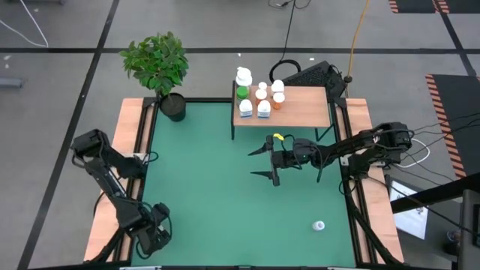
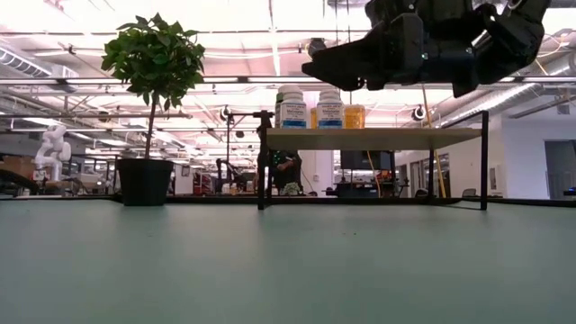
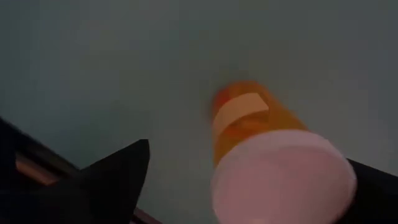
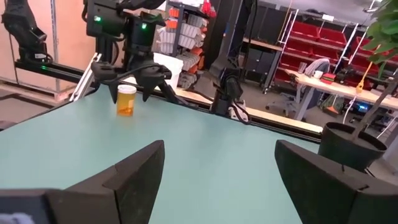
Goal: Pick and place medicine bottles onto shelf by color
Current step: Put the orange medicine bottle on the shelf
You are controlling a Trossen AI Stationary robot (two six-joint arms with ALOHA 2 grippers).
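Left fingers (image 4: 127, 78) spread wide around orange bottle (image 4: 126, 99); right fingers (image 1: 259, 161) wide, empty

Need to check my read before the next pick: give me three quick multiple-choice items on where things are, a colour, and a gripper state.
1. Where on the shelf do the medicine bottles stand?
A. At the end farthest from the plant
B. At the end nearer the plant
C. Spread evenly along it

2. What colour is the body of the bottle at the left gripper?
A. Blue
B. Green
C. Orange

3. How is the right gripper?
A. Open and empty above the mat
B. Shut on a bottle
C. Resting on the shelf

1 B: the medicine bottles crowd the shelf end nearer the plant.
2 C: the orange bottle stands under the left gripper.
3 A: the right gripper has its fingers spread, nothing between them, over the mat.
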